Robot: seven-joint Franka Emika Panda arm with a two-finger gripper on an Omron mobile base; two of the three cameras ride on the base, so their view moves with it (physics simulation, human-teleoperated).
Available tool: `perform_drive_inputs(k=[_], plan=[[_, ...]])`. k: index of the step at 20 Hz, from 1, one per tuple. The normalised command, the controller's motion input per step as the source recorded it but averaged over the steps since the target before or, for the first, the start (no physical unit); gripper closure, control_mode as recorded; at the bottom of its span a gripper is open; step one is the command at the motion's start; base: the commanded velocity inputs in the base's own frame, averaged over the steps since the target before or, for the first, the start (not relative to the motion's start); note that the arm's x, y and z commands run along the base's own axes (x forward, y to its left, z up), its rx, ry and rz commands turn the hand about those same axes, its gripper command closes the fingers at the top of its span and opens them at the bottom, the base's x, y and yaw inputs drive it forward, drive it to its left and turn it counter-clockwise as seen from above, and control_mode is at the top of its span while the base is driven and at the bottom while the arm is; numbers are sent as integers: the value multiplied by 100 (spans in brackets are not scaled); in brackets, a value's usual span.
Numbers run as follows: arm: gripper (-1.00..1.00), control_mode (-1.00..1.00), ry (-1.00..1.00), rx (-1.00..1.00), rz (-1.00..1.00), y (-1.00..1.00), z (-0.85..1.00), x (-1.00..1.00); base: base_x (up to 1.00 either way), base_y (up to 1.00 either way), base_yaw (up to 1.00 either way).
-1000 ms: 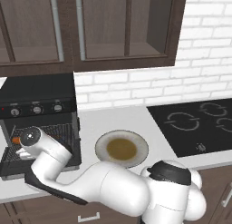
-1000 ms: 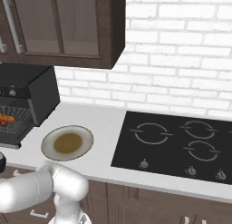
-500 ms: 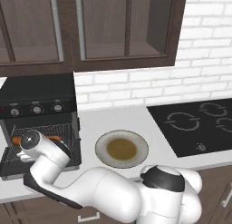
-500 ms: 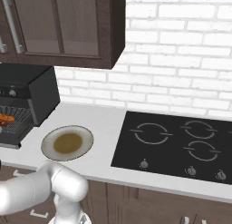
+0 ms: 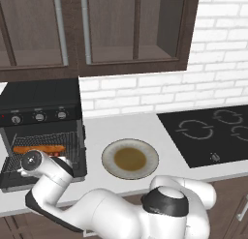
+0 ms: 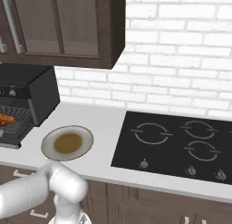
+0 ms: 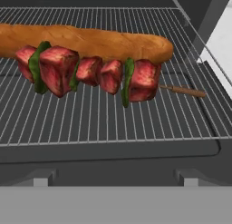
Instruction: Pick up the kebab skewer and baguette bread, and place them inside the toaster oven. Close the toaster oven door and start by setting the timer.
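The arm [image 5: 53,177] reaches from the robot's base out to the left, ending just in front of the open toaster oven [image 5: 41,124]. The hand itself is hidden behind the wrist in the left base view, but its fingertips are visible at the bottom of the hand view; its fingers stand spread wide and nothing is held.

Nearest the hand camera is the front edge of the oven, then the wire rack [image 7: 113,123]. On the rack lies the kebab skewer [image 7: 90,73], with red meat chunks and green pieces between them, its bare wooden tip pointing to the right in that view. Right behind it, touching or nearly so, lies the baguette [image 7: 95,41], lengthwise along the rack and parallel to the skewer.

From the left base view the baguette appears as an orange strip inside the oven, below the three knobs [image 5: 38,117]. The oven door [image 5: 29,177] hangs down, open.

Beside the oven on the tabletop [image 5: 126,129] sits a round plate [image 5: 130,158]. Farther right is the black stovetop [image 6: 176,143], with a white brick wall [image 6: 181,55] and dark cupboards [image 5: 97,30] beyond.
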Motion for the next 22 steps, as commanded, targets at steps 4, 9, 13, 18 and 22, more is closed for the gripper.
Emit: perform_drive_inputs(k=[4,9,13,18,22], plan=[[-100,-100,-1,0,0,0,0,38,0,0,0],[-100,-100,0,0,0,0,0,29,0,0,0],[-100,-100,0,0,0,0,-1,28,0,0,0],[-100,-100,0,0,0,0,0,31,0,0,0],[-100,-100,0,0,0,0,0,33,0,0,0]])
